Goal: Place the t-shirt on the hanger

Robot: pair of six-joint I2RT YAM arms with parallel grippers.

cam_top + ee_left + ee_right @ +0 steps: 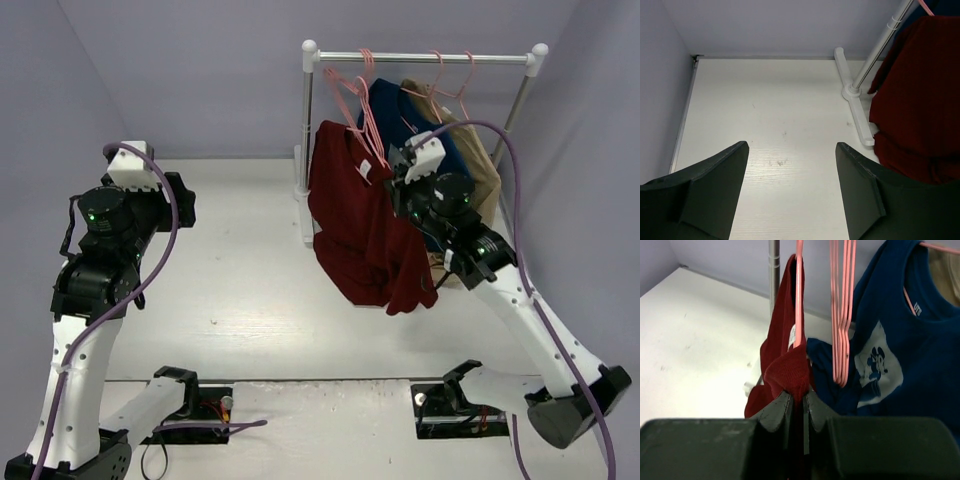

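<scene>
The maroon t-shirt (355, 225) hangs floppy at the left end of the clothes rack, its lower part bunched. In the right wrist view a pink hanger (799, 300) runs down into the t-shirt (785, 365). My right gripper (393, 178) (799, 397) is shut on a fold of that cloth next to the hanger wire. My left gripper (185, 205) (791, 150) stands open over the bare table far to the left, nothing between its fingers. From the left wrist, the t-shirt (920, 100) fills the right edge.
The white rack (420, 57) stands at the back right; its foot (855, 95) lies on the table. Spare pink hangers (841, 315), a navy garment (395, 110) (900, 340) and a tan garment (482, 160) hang on it. Walls close off the left and the back.
</scene>
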